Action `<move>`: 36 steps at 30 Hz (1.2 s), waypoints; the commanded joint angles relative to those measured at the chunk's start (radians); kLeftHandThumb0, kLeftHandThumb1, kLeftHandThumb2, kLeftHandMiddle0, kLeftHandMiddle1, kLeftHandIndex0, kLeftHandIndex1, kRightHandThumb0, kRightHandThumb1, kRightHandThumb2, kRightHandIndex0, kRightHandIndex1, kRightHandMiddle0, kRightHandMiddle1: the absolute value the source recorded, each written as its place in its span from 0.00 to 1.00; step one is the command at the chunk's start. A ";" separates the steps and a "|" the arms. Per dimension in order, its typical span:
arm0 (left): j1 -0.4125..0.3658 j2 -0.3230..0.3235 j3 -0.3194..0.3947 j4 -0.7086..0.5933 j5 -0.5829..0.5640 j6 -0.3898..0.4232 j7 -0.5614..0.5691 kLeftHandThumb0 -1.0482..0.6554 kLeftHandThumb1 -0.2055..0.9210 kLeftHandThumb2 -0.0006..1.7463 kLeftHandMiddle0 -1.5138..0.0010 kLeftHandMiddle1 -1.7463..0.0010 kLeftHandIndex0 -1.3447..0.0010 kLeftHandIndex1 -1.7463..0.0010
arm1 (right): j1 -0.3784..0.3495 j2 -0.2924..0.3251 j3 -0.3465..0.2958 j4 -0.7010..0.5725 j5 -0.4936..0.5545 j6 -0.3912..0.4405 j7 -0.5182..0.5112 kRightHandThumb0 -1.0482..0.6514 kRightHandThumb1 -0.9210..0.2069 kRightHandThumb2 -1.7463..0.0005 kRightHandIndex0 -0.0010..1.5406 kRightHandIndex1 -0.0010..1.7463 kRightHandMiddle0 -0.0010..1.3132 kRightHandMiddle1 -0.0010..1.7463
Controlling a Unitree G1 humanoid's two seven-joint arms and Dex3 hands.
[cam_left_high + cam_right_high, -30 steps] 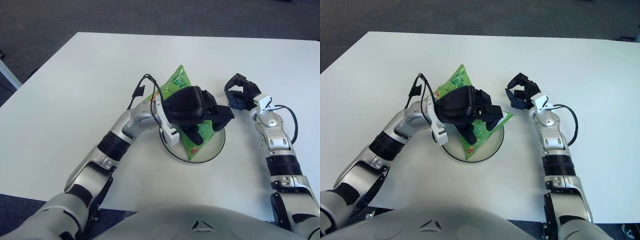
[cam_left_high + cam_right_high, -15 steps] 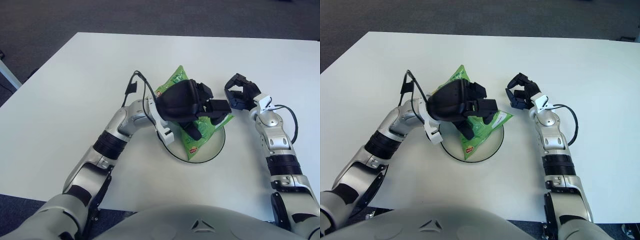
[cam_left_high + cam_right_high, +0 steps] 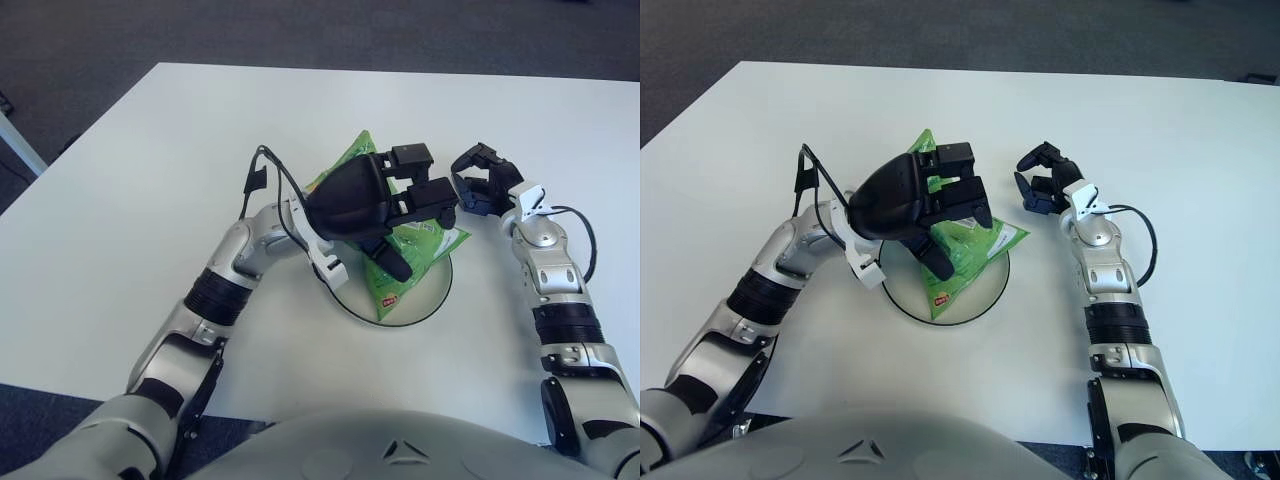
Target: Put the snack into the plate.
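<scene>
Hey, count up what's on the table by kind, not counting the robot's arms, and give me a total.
Green snack bag: 1
Plate: 1
Total: 2

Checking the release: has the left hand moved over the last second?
Yes. The left hand has lifted and shifted toward the plate's far rim, its fingers opening off the snack.

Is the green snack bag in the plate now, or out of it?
In, though not fully: the snack bag lies across the plate, its corners overhanging the rim, the left hand open above it.
</scene>
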 commanded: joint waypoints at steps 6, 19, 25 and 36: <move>-0.003 0.041 0.054 -0.059 0.122 0.030 0.078 0.12 1.00 0.58 1.00 0.91 1.00 0.78 | 0.081 0.069 0.034 0.089 -0.033 -0.019 -0.045 0.37 0.32 0.42 0.61 1.00 0.32 1.00; -0.008 0.083 0.100 -0.057 0.176 0.094 0.159 0.04 1.00 0.51 1.00 1.00 1.00 0.97 | 0.092 0.033 0.027 0.077 -0.006 -0.003 0.029 0.38 0.29 0.45 0.63 1.00 0.31 1.00; -0.033 0.104 0.118 0.027 0.211 0.131 0.244 0.03 1.00 0.53 1.00 1.00 1.00 1.00 | 0.095 0.032 0.038 0.034 -0.020 0.041 0.019 0.38 0.23 0.49 0.61 1.00 0.27 1.00; -0.091 0.228 0.162 0.298 0.045 0.071 0.306 0.00 1.00 0.52 1.00 1.00 1.00 1.00 | 0.094 0.012 0.080 0.015 -0.089 0.041 0.002 0.38 0.26 0.47 0.69 1.00 0.29 1.00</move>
